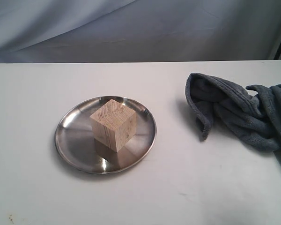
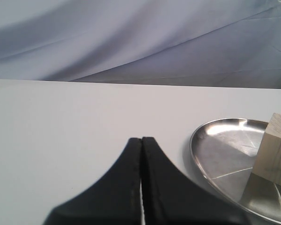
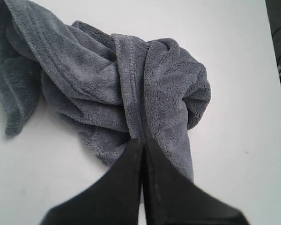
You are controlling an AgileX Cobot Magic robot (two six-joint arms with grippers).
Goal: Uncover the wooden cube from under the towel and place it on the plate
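Observation:
The pale wooden cube (image 1: 113, 124) stands uncovered on the round steel plate (image 1: 72, 140), left of the table's middle. The blue-grey towel (image 1: 243, 112) lies crumpled at the right edge, apart from the plate. Neither gripper shows in the exterior view. In the left wrist view my left gripper (image 2: 141, 138) is shut and empty over bare table, with the plate (image 2: 220, 150) and the cube (image 2: 274, 150) off to one side. In the right wrist view my right gripper (image 3: 144, 139) is shut, its tips in front of the bunched towel (image 3: 131, 79), with no cloth seen between them.
The white table (image 1: 33, 89) ends at a draped blue-grey backdrop (image 1: 131, 28) behind. In the right wrist view the table's side edge (image 3: 271, 56) runs close past the towel, with dark clutter beyond it.

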